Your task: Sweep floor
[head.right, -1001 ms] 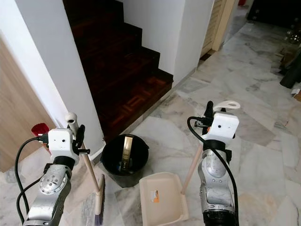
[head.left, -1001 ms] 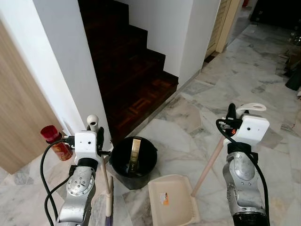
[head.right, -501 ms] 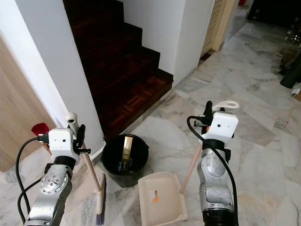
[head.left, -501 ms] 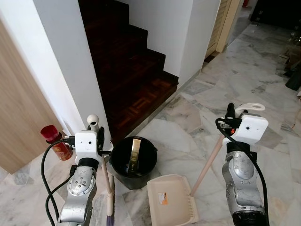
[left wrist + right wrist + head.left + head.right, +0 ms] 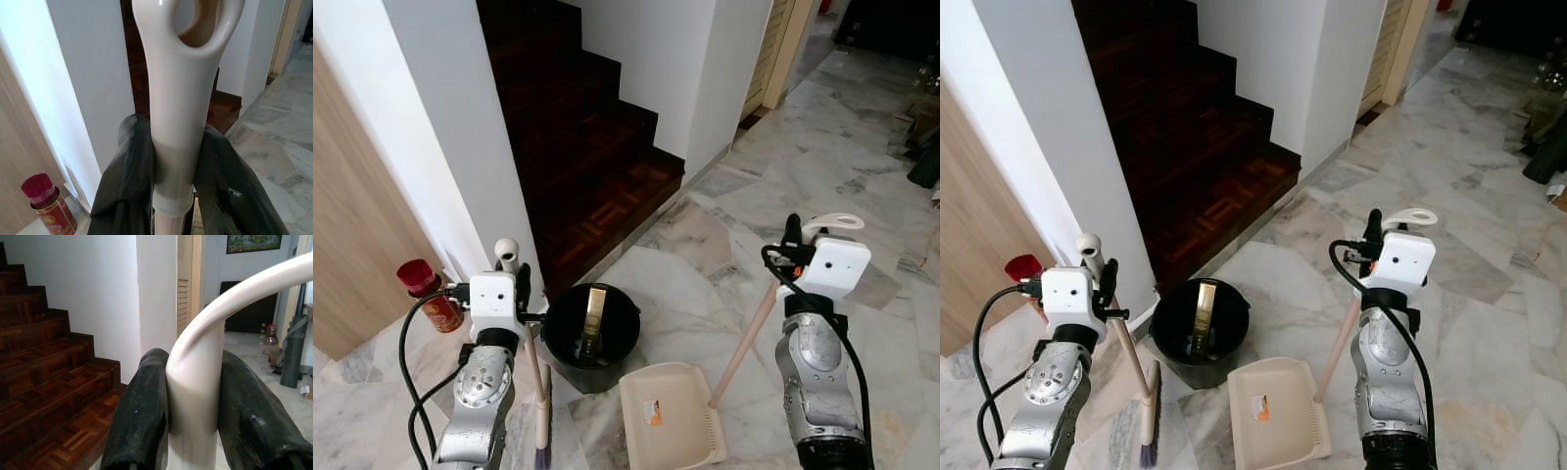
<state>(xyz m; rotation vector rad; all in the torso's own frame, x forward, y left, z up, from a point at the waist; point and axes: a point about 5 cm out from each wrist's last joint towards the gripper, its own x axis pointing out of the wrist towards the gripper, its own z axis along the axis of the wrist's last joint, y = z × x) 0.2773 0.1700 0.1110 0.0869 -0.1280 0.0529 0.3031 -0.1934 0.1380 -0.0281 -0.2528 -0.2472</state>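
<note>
— What has shifted on the marble floor point(image 5: 705, 284)?
— Little; the dustpan point(image 5: 671, 416) sits at half past four of the black bucket point(image 5: 591, 336), nudged slightly leftward.
— And the grips?
— The right end effector point(image 5: 193, 396) stays clamped on the dustpan handle; the left end effector point(image 5: 172, 166) on the broom point(image 5: 540, 411); sweeping hasn't visibly begun.

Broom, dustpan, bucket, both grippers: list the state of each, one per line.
broom: upright, bristles at the floor, handle clamped.
dustpan: pan flat on the floor, handle tilted.
black bucket: upright, a gold item inside.
left gripper: shut on broom handle.
right gripper: shut on dustpan handle.
</note>
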